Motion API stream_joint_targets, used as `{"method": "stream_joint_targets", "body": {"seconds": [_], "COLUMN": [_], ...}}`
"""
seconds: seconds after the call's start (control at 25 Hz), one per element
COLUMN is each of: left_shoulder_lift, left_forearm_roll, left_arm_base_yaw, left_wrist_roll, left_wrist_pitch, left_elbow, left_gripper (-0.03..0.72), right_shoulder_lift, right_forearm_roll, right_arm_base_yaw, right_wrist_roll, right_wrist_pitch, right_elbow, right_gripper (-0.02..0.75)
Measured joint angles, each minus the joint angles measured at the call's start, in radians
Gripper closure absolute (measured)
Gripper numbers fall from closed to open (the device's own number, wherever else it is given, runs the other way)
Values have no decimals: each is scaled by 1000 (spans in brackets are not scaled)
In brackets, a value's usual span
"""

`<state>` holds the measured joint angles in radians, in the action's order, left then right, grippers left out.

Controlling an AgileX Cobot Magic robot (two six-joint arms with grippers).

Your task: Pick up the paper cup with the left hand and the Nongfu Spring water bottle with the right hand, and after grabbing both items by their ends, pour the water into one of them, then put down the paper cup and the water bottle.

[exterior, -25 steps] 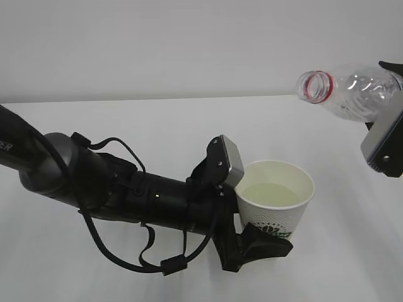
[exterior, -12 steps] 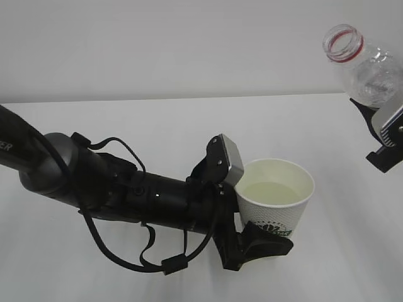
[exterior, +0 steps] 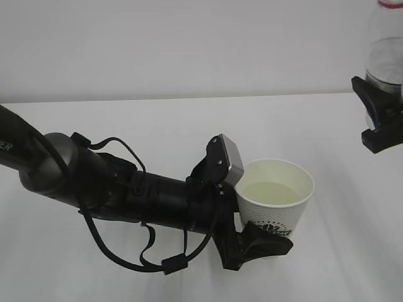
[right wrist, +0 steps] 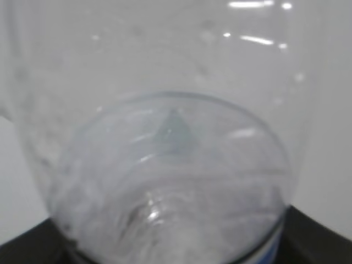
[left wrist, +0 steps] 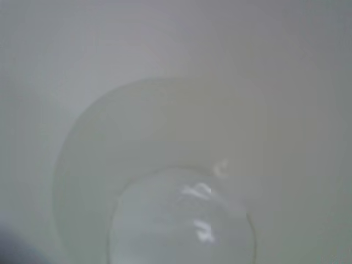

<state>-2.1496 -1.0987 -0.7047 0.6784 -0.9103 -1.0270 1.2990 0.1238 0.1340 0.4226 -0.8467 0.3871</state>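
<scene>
The white paper cup point(exterior: 277, 198) with a green logo stands upright on the table, and my left gripper point(exterior: 261, 220) is shut on its lower side. Pale yellowish water point(exterior: 272, 192) lies inside it. The left wrist view looks down the cup's inner wall point(left wrist: 176, 38) at the water point(left wrist: 154, 132). At the top right, my right gripper point(exterior: 379, 116) is shut on the base of the clear Nongfu Spring water bottle point(exterior: 385, 56), which stands nearly upright with its neck cut off by the frame's top. The bottle point(right wrist: 165, 137) fills the right wrist view, with black fingers point(right wrist: 319, 236) at the bottom corners.
The white table point(exterior: 157, 126) runs back to a plain grey wall. My left arm point(exterior: 94, 182), with its looping cables, lies across the table's left half. The bottle hangs well above and to the right of the cup.
The right gripper has swung the bottle from lying tilted with its mouth to the left up to nearly upright, moving it up and right. The left arm and the cup have stayed still.
</scene>
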Motion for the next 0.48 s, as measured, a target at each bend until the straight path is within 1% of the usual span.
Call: {"method": "stream_joint_targets", "body": {"seconds": [0.2, 0.48], "left_shoulder_lift": [0, 0], "left_forearm_roll": [0, 0], "left_arm_base_yaw": [0, 0], "left_wrist_roll": [0, 0], "left_wrist_pitch": [4, 4], "left_elbow": [0, 0], "left_gripper": [139, 139], "right_shoulder_lift": [0, 0], "right_forearm_roll": [0, -42], "right_arm_base_yaw": [0, 0], "right_wrist_roll": [-133, -277], "right_wrist_pitch": [-53, -140], "right_elbow": [-29, -108], "right_gripper": [255, 255]}}
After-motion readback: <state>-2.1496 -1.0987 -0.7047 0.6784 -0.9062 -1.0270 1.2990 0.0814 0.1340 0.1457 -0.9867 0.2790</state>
